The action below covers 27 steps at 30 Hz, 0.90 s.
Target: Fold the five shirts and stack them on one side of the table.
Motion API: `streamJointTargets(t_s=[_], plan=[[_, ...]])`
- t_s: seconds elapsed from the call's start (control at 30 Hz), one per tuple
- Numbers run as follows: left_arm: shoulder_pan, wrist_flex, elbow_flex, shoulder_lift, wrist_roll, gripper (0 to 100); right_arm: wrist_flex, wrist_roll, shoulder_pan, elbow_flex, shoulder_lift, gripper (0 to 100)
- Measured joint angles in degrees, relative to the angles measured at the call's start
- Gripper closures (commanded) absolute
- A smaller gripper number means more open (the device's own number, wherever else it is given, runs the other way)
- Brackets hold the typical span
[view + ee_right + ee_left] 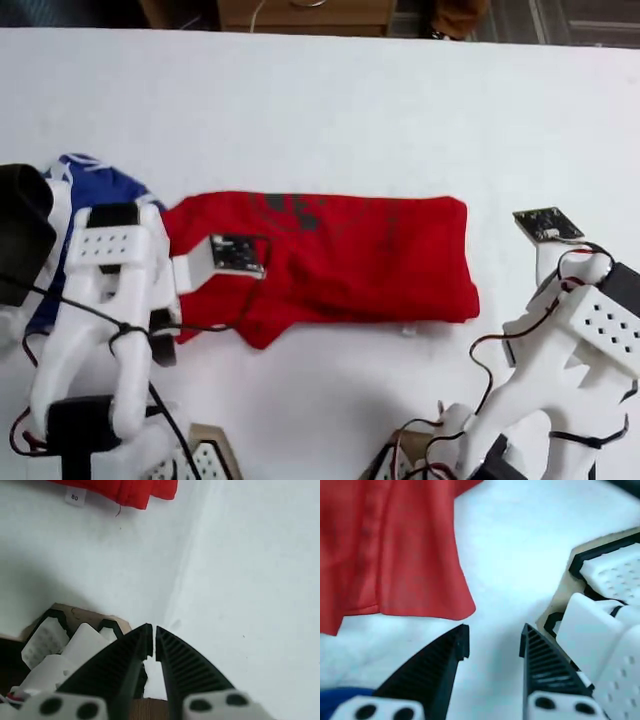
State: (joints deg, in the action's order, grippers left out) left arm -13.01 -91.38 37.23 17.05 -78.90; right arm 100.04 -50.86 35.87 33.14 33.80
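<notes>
Your red shirt [340,255] lies mid-table [330,110], folded into a long band. Its long axis runs L-R across the high view. The squared end points twd the right arm. The ragged end, w/ a flap hanging at the near corner, points twd the left arm. A blue shirt [95,185] sits bunched at the left edge, partly under that arm. Broad white tabletop lies beyond the band's far edge and past its squared end. The left gripper [492,645] has its jaws spread, gripping nothing, just off the flap's hem. The right gripper [152,640] has its jaws pressed nearly together w/ nothing between. It's over bare table, apart from the red shirt's corner and its white tag [74,497].
</notes>
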Motion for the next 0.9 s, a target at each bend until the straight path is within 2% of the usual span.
streamJointTargets(t_s=[0.43, 0.5, 0.6, 0.67, 0.9], plan=[[6.24, 18.73, 6.77, 0.00, 0.00, 81, 0.00, 0.00, 0.00, 0.00, 0.00, 97.8], [6.59, 20.31, 6.77, 0.00, 0.00, 86, 0.00, 0.00, 0.09, 0.00, 0.00, 97.8], [6.86, 21.45, 6.77, 0.00, 0.09, 99, 0.00, 0.00, 0.09, 0.00, 0.00, 97.8], [6.86, 21.80, 6.86, 0.00, 0.35, 96, 0.00, 0.00, 0.00, 0.00, 0.00, 97.8], [6.86, 21.80, 6.68, 0.00, 1.14, 97, 0.00, 0.18, 0.00, 0.00, 0.00, 97.8]])
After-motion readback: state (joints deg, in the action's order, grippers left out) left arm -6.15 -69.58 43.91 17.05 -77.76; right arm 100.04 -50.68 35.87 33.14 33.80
